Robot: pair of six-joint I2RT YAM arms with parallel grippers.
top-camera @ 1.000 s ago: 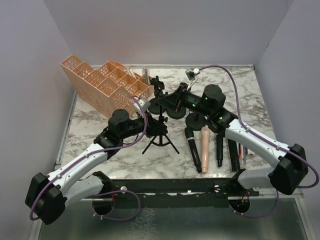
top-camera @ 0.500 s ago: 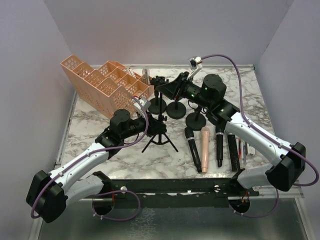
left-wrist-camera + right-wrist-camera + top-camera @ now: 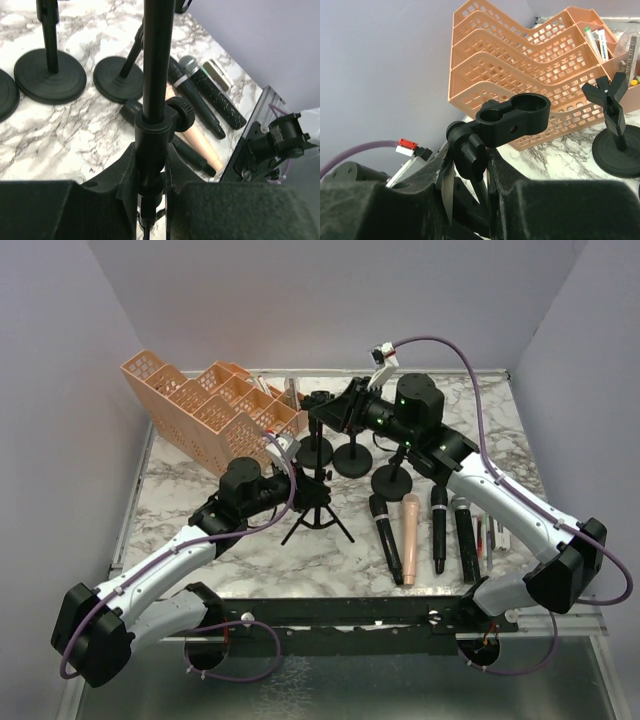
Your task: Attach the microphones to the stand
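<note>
Tripod stand (image 3: 319, 508) is upright on the marble bench (image 3: 250, 560), its legs spread. The left hand (image 3: 296, 483) is closed around its black pole. In the left wrist view the fingers (image 3: 176, 172) press on either side of the pole's collar (image 3: 152, 135), just below a small side knob. Beyond this hand and to its left sits an orange rack (image 3: 212, 405) of stepped, perforated compartments.

Further right, the right hand (image 3: 336, 412) is raised above the bench, beyond the tripod stand. It grips a black clamp (image 3: 514, 118) with two round openings. Its fingers (image 3: 446, 182) are shut on the clamp's knob end, and the openings stick out past the fingertips. The orange rack (image 3: 520, 60) fills the background of that view.

Under and just nearer than this hand stand three round-base stands (image 3: 352, 460), close together, with their short posts upright. The one furthest right tilts a little.

Nearer still, and to the right of the tripod stand, four microphones (image 3: 410, 532) lie side by side on the bench, roughly parallel and untouched by either hand. In order they are a black one, a pink one, a slimmer black one and a black one with a silver grille (image 3: 460, 504). A few thin items beside them are too small to identify.
</note>
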